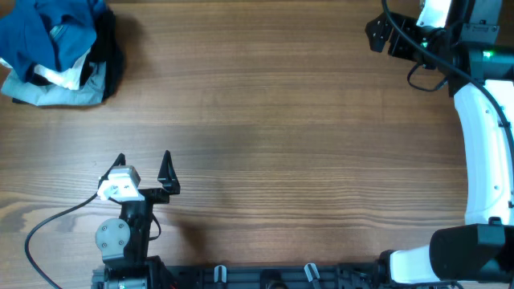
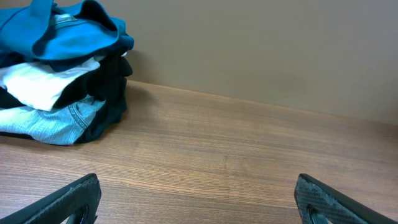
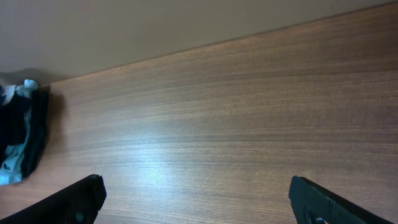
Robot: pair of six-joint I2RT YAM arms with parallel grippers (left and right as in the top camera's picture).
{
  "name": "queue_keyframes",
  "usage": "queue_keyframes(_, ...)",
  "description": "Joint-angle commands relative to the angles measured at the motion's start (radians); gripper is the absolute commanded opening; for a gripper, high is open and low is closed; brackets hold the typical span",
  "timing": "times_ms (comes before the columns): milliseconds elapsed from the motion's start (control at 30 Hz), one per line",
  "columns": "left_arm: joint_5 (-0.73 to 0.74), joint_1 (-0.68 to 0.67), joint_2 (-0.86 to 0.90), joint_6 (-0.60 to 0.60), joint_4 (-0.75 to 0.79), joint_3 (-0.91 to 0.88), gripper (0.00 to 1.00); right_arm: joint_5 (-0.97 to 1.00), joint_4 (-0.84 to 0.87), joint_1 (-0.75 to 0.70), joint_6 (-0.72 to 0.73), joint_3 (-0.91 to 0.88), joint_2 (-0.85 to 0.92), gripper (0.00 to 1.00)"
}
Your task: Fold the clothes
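So, the left gripper [image 1: 143,163] sits at the lower left of the overhead frame, jaws spread wide with only bare wood between them. The right gripper [image 1: 377,34] is way off at the upper right, also wide open and holding nothing, going by its wrist view.

Moving outward, the table [image 1: 281,120] is bare across the middle. The deep-blue garment [image 1: 40,28] is crumpled on top of a pile [image 2: 102,109] in the upper left corner, well apart from both grippers. Under it are a white garment [image 2: 43,81], a pale grey-blue garment [image 2: 56,121] and some black cloth [image 2: 112,87].

My guess is that the blue one is light, floppy and wrinkly, so it'll sag and drag whatever it's touching. I'd pinch a raised fold along its top edge, the ridge showing at the upper left of the left wrist view, and lift straight up so the white one doesn't come along. I can't make out the collar or hems, so finding a proper corner has to wait until it's spread flat.
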Motion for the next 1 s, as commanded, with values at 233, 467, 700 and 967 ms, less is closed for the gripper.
queue_keyframes(233, 0.005, -0.003, -0.008, -0.02, -0.003, -0.005, 1.0, 0.002, 0.002, -0.001, 0.007, 0.002, 0.006, 1.0)
queue_keyframes(467, 0.005, -0.003, -0.008, -0.02, -0.003, -0.005, 1.0, 0.003, 0.002, -0.001, 0.005, 0.002, 0.006, 1.0)
queue_keyframes(700, 0.005, -0.003, -0.008, -0.02, -0.003, -0.005, 1.0, 0.238, 0.373, 0.101, 0.001, -0.229, -0.253, 1.0)
queue_keyframes(967, 0.005, -0.003, -0.008, -0.02, -0.003, -0.005, 1.0, 0.235, 0.657, 0.151, -0.252, -0.922, -0.907, 1.0)
